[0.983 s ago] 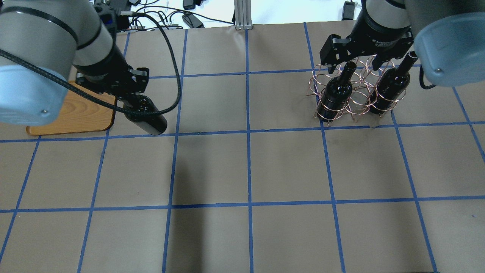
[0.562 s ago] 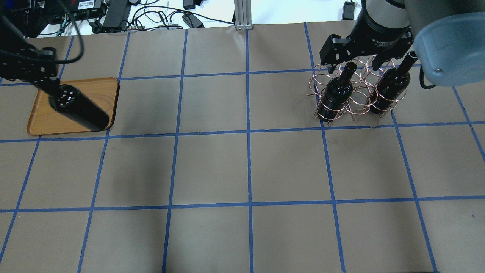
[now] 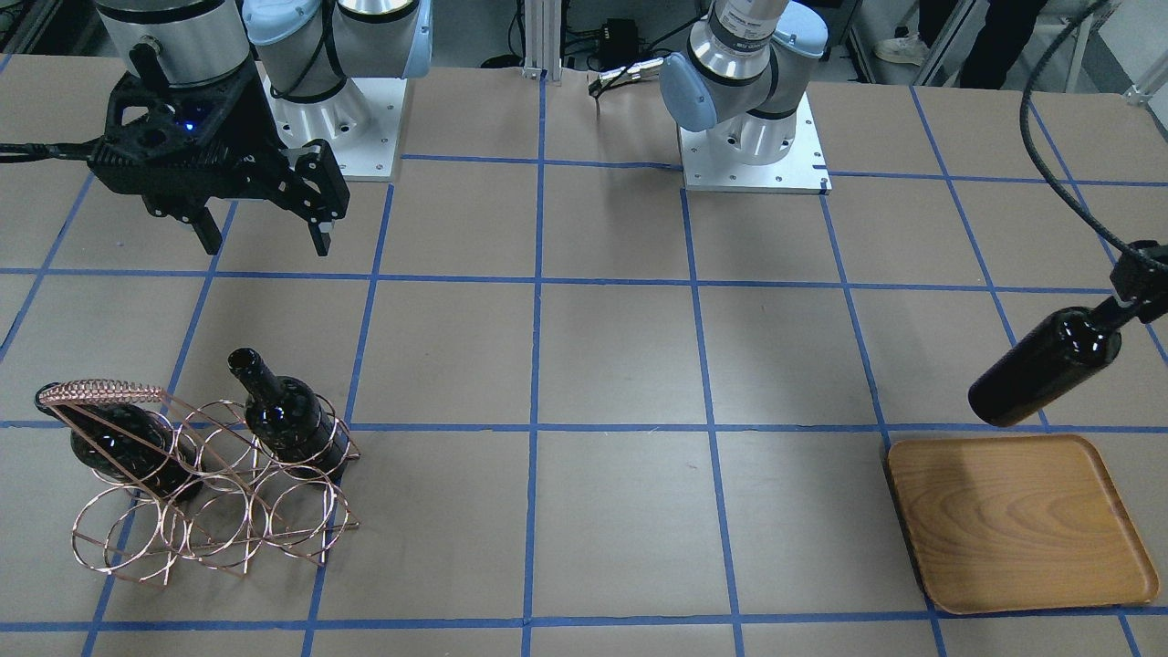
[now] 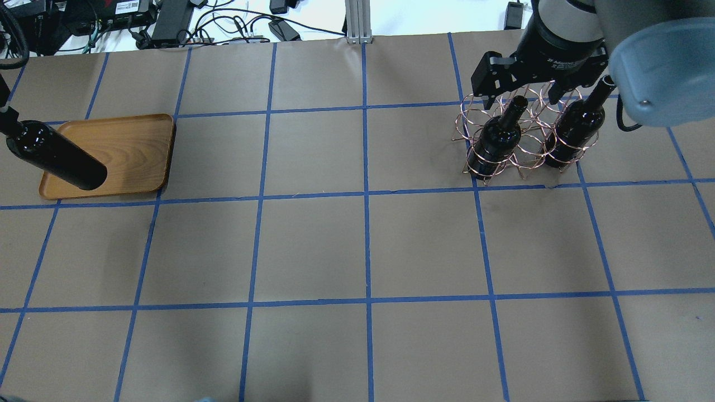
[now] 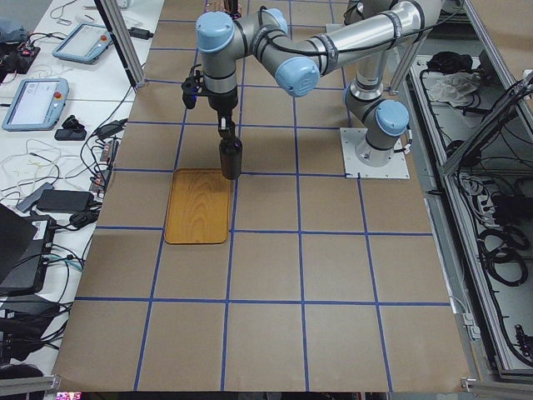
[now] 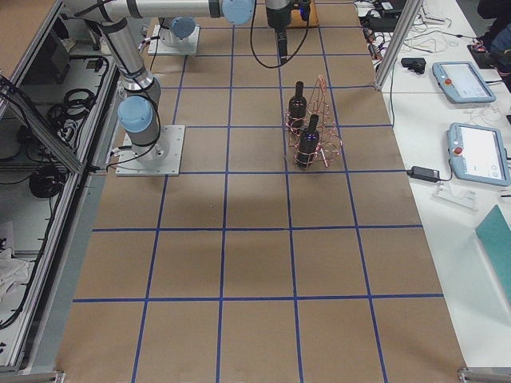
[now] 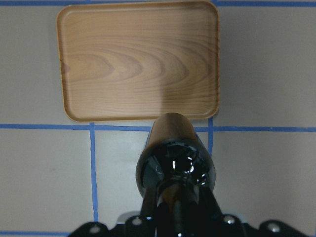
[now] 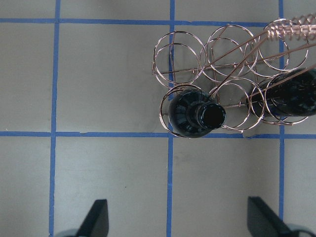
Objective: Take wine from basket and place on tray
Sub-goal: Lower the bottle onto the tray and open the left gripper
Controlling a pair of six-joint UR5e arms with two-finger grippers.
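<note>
My left gripper (image 3: 1131,292) is shut on the neck of a black wine bottle (image 3: 1045,379) and holds it in the air, upright, just off the robot-side edge of the wooden tray (image 3: 1022,534). In the left wrist view the bottle (image 7: 175,158) hangs below the gripper (image 7: 176,217), its base over the tray's (image 7: 138,59) near edge. My right gripper (image 3: 263,239) is open and empty above the copper wire basket (image 3: 210,516). Two more bottles (image 3: 287,415) (image 3: 114,443) stand in the basket (image 4: 528,151), which also shows in the right wrist view (image 8: 227,54).
The two arm bases (image 3: 753,137) (image 3: 333,109) stand at the table's robot side. An aluminium post (image 4: 357,19) and cables (image 4: 234,25) lie beyond the far edge. Blue tape lines grid the brown table cover (image 4: 363,245).
My left arm has carried the bottle further left in the overhead view, across the tray to its left side. My right gripper has stayed open over the basket.
</note>
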